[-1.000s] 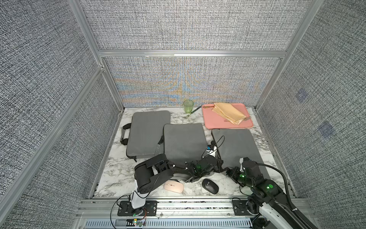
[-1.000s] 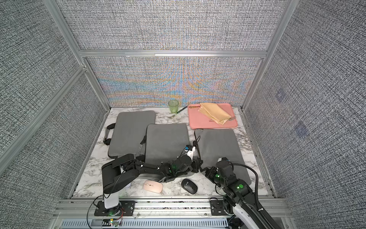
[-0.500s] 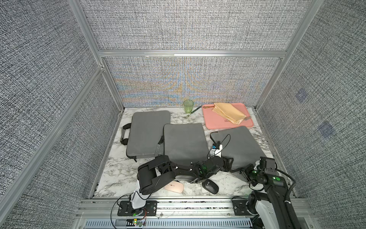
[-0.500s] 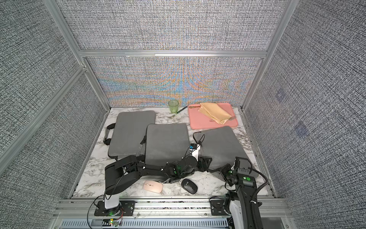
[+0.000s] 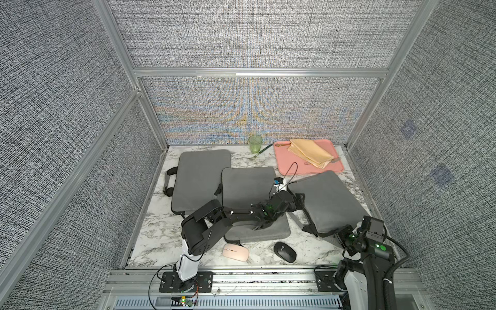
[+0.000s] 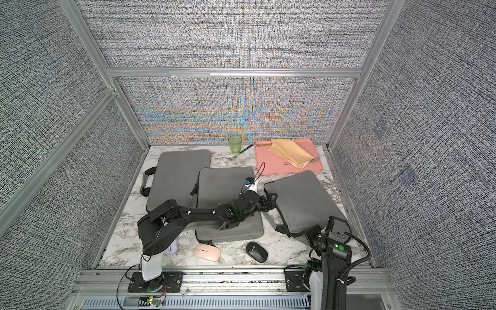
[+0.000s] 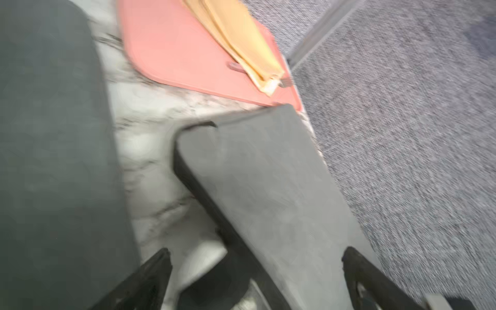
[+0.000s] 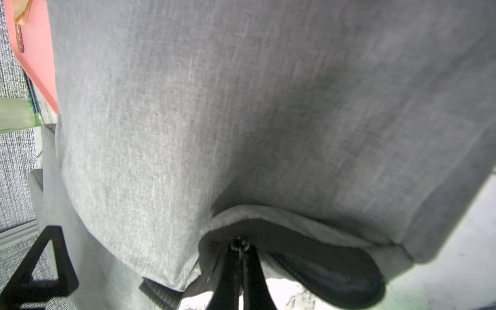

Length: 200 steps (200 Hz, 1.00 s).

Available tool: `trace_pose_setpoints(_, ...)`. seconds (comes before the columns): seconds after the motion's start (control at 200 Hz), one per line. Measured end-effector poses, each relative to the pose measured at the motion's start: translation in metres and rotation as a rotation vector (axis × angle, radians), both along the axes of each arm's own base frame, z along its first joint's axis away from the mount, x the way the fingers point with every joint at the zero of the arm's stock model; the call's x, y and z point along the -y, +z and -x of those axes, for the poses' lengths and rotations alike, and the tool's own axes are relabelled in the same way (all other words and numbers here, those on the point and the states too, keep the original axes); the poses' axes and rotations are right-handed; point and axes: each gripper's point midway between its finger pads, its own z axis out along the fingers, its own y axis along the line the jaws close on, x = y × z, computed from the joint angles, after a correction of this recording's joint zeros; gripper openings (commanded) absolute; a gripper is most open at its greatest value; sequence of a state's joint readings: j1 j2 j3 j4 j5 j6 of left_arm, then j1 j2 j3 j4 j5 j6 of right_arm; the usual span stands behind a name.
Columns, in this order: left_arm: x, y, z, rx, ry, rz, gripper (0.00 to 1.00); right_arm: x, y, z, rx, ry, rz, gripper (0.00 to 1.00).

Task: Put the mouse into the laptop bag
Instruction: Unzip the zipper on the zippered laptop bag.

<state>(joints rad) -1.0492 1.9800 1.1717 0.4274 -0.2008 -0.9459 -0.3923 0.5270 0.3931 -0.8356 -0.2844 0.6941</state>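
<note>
My right gripper (image 8: 239, 249) is pinched shut on the tiny metal zipper pull (image 8: 238, 244) of a soft grey cloth laptop bag (image 5: 326, 204) by the right edge of the marble tabletop (image 5: 161, 236). My left gripper (image 7: 256, 255) is wide open and holds nothing, with that bag's left edge between its fingers. I count three flat grey bags. Three smooth oval mice, a pink mouse (image 5: 236, 251), a black mouse (image 5: 285, 251) and a pale lavender mouse partly hidden under my left arm, lie by the near edge, outside the bags.

Light: bright, diffuse, soft shadows under the arms on the marble worktop (image 5: 150, 230) | Both top views: sharp, rainbow moiré across the back wall panel (image 5: 241, 112) | Left wrist: motion-blurred throughout | Right wrist: laptop bag (image 8: 241, 107) weave crisp, worktop blown out white.
</note>
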Motion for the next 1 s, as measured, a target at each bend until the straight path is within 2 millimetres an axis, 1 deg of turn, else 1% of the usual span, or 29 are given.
trace_pose_setpoints(0.065, -0.003, -0.014, -0.017, -0.029, 0.009, -0.016, 0.99, 0.001, -0.001, 0.001, -0.010, -0.005, 0.003, 0.00)
trace_pose_setpoints(0.17, 0.001, -0.038, -0.022, -0.082, -0.013, -0.061, 0.99, 0.001, -0.003, 0.002, -0.026, -0.004, -0.001, 0.00)
trace_pose_setpoints(0.36, 0.029, -0.046, -0.036, -0.095, -0.055, -0.053, 1.00, 0.002, -0.001, 0.003, -0.008, 0.001, 0.017, 0.00)
trace_pose_setpoints(0.385, 0.031, -0.046, -0.038, -0.093, -0.059, -0.051, 0.98, 0.002, -0.001, 0.003, -0.008, 0.002, 0.018, 0.00)
trace_pose_setpoints(0.43, 0.035, -0.046, -0.039, -0.094, -0.065, -0.045, 0.92, 0.001, -0.001, 0.004, -0.009, 0.005, 0.018, 0.00)
trace_pose_setpoints(0.465, 0.037, -0.047, -0.041, -0.096, -0.068, -0.044, 0.82, 0.001, -0.001, 0.004, -0.010, 0.007, 0.019, 0.00)
trace_pose_setpoints(0.51, 0.039, -0.049, -0.042, -0.103, -0.068, -0.044, 0.62, 0.001, -0.003, 0.004, -0.013, 0.011, 0.016, 0.00)
trace_pose_setpoints(0.56, 0.039, -0.056, -0.042, -0.118, -0.066, -0.057, 0.39, 0.000, -0.004, 0.004, -0.011, 0.015, 0.014, 0.00)
trace_pose_setpoints(0.595, 0.039, -0.062, -0.042, -0.128, -0.065, -0.068, 0.27, -0.001, -0.004, 0.004, -0.009, 0.019, 0.008, 0.00)
trace_pose_setpoints(0.62, 0.038, -0.065, -0.041, -0.136, -0.065, -0.074, 0.16, -0.002, -0.004, 0.003, -0.006, 0.025, 0.007, 0.00)
trace_pose_setpoints(0.666, 0.038, -0.068, -0.041, -0.141, -0.063, -0.078, 0.01, -0.003, -0.004, 0.003, -0.002, 0.034, 0.004, 0.00)
trace_pose_setpoints(0.736, 0.039, -0.064, -0.041, -0.137, -0.063, -0.067, 0.00, -0.006, -0.004, 0.003, 0.010, 0.050, -0.004, 0.00)
trace_pose_setpoints(0.801, 0.033, -0.060, -0.037, -0.143, -0.058, -0.055, 0.00, -0.008, -0.004, 0.003, 0.014, 0.061, -0.007, 0.00)
trace_pose_setpoints(0.906, 0.008, -0.054, -0.023, -0.172, -0.023, -0.049, 0.00, -0.015, -0.006, 0.006, 0.011, 0.090, -0.030, 0.00)
trace_pose_setpoints(1.001, -0.019, -0.042, -0.006, -0.174, 0.011, -0.041, 0.00, -0.022, -0.006, 0.007, 0.011, 0.121, -0.059, 0.00)
